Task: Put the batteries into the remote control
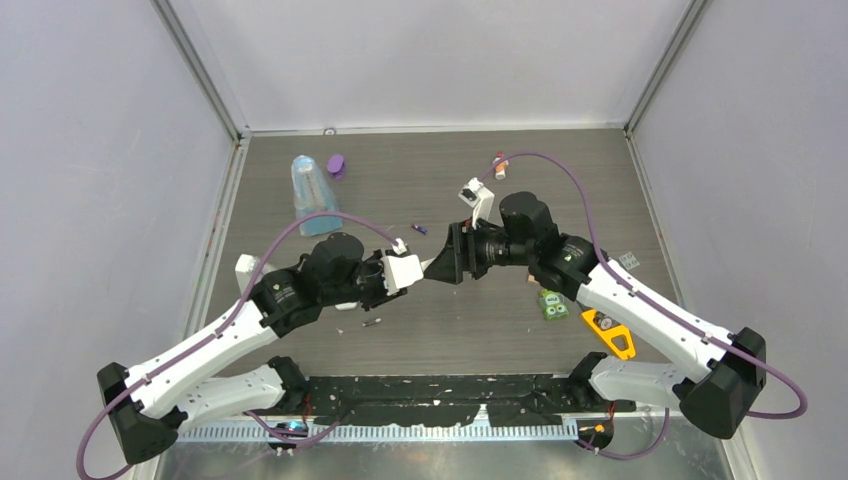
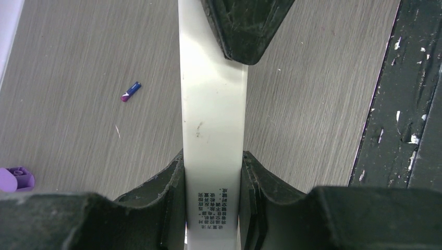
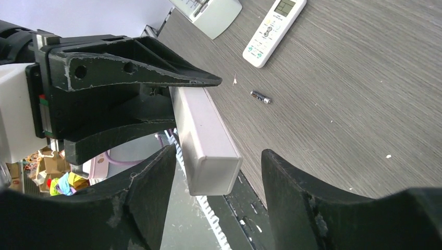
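**Prep work: no battery picked up yet**

Left gripper (image 2: pixel 212 166) clamps the white bar (image 2: pixel 213 104). Right gripper (image 3: pixel 219 156) gapes round the bar's free end, not touching. The remote control (image 3: pixel 273 32) lies on the table beyond the right gripper, with a dark battery (image 3: pixel 260 97) just short of it. Next, I reckon, comes a square squeeze on that end.

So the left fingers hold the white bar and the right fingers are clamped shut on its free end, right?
No: the right fingers are open, standing either side of the white bar's free end with a gap on each side, as the right wrist view shows. The left fingers do hold it.
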You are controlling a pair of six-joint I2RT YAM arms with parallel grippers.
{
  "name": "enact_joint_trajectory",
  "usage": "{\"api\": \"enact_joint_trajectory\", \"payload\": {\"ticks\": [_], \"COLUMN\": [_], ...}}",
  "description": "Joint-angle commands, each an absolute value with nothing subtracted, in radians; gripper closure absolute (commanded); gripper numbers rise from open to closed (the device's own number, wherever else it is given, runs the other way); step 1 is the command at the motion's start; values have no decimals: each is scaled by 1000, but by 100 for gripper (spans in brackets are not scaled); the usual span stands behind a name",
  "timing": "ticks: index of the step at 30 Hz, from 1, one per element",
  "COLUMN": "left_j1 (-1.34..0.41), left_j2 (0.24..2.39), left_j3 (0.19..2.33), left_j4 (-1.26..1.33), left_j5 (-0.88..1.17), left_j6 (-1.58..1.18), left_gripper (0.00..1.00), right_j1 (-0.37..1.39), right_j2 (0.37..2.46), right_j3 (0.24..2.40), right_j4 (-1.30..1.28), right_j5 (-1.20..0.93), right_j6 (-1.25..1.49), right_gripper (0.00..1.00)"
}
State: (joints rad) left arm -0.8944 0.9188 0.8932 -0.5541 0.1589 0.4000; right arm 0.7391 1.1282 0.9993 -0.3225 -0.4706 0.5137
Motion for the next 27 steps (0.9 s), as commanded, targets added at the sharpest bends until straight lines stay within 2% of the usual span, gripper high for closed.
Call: {"api": "enact_joint_trajectory", "payload": {"ticks": [1, 3, 5, 8, 13, 17, 27], "left_j1": [-891, -891, -891, -891, -891, -891, -891], "left_j2": [907, 902, 894, 880, 850, 835, 839], "left_j3": [914, 912, 909, 904, 888, 884, 884], "left_j4": [-539, -537, -533, -531, -517, -507, -498], "left_j5": [194, 201, 208, 207, 189, 187, 189], "left_j6": [394, 394, 394, 395, 403, 405, 402], "left_gripper": [100, 100, 100, 100, 100, 100, 100], "right_j1": [746, 747, 747, 744, 722, 687, 668], "right_j2": [1134, 1141, 1149, 1154, 1133, 1105, 1078], "right_j3": [1027, 1013, 1005, 994, 960, 927, 909], "right_j4": [-254, -236, -230, -227, -225, -204, -152], "right_j5": [-455, -455, -449, -440, -453, -495, -565], "right_j6": [532, 548, 559, 566, 575, 574, 614], "right_gripper": [36, 38, 45, 58, 74, 93, 95]}}
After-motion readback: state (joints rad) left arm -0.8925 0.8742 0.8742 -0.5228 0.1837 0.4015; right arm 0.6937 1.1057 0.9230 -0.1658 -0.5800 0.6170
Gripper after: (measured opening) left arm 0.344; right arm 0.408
